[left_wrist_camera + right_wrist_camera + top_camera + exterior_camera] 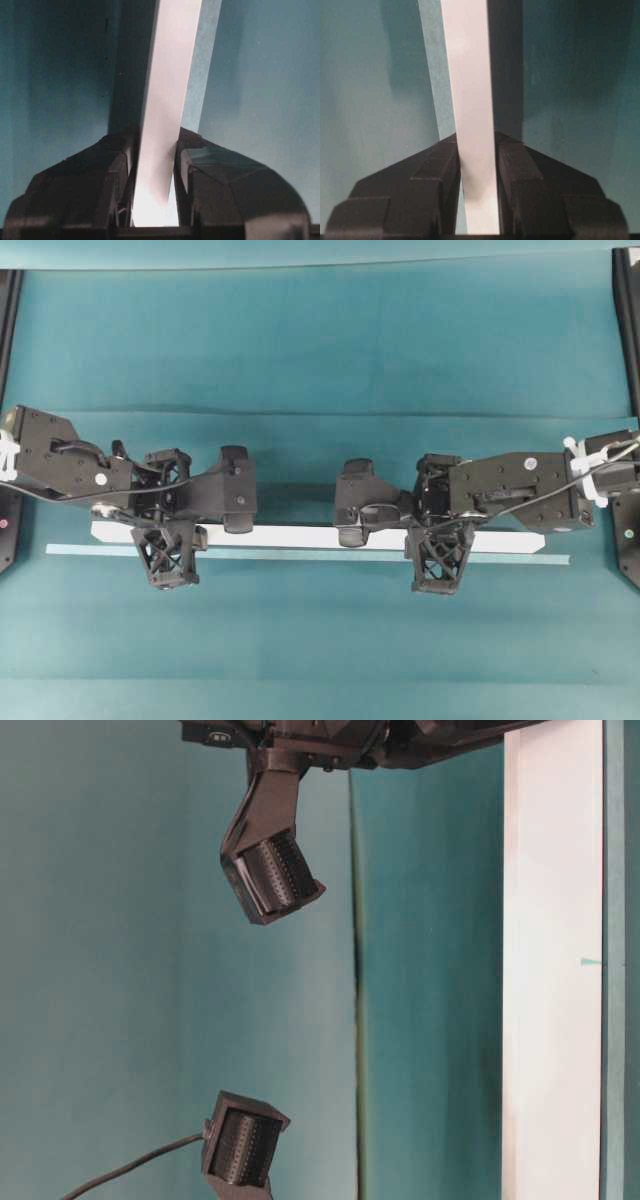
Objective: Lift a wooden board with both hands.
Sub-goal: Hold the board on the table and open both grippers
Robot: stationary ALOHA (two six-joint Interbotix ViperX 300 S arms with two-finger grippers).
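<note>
both arms reach in from the sides over the teal table [320,340], and the wooden board [300,536] stretches crosswise between them. the left gripper [168,552] is clamped on the board near its left end, the right gripper [437,558] near its right end. each wrist view shows black fingers [117,170] pressed against both board edges. a pale teal strip [520,559] lies just beside it.

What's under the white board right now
Under the wooden board lie its dark shadow and a pale teal strip on the teal cloth; both grippers hide parts beneath.
</note>
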